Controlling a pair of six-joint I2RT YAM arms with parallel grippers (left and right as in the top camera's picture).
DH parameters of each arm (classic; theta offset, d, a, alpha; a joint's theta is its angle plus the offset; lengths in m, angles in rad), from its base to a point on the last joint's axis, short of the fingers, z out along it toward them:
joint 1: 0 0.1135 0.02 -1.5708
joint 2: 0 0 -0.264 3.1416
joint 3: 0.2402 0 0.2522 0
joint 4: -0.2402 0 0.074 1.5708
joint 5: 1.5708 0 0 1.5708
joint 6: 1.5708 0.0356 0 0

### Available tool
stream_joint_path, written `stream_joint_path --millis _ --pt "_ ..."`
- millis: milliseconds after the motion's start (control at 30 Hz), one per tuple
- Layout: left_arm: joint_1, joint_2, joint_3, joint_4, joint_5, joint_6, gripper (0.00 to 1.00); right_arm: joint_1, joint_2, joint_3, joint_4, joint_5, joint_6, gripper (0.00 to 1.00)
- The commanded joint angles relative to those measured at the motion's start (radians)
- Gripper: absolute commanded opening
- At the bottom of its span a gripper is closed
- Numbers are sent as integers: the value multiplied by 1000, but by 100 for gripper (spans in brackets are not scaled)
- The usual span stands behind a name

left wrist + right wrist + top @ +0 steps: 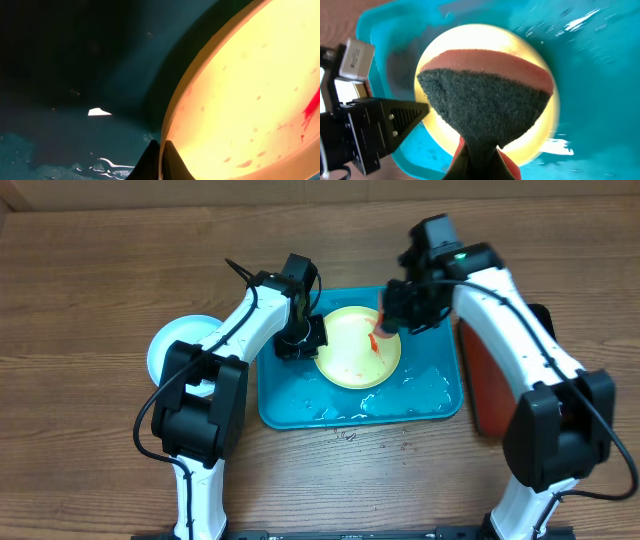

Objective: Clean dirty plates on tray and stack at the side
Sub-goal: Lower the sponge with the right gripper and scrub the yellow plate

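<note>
Mostly behind sponge (485,105) tight in right claw (478,159), yellow plate (345,352), rim seemingly pinched by left claw (161,159).

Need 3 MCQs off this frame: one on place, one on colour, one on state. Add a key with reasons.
1. The yellow plate sits:
A) on the bare tabletop
B) in the teal tray
C) atop another plate

2. The scrub face of the sponge is:
A) white
B) blue
C) dark green

3. The left gripper is:
A) shut on the yellow plate's rim
B) open above the plate
C) holding the sponge

Key:
1 B, the overhead view shows the plate inside the tray's rim.
2 C, the right wrist view shows a dark green face with a red layer behind it.
3 A, the left wrist view shows the fingertips pinching the rim.
</note>
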Motion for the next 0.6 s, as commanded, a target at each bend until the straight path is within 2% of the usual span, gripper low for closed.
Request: stream_joint_path --millis 0,267,567 --pt "3 8 -5 1 30 42 4 43 42 -10 11 26 80 4" --pt "11 8 -5 -1 50 61 4 55 150 -10 -19 35 113 4" --pt "48 8 -5 -13 94 121 4 55 221 -10 -57 141 200 4"
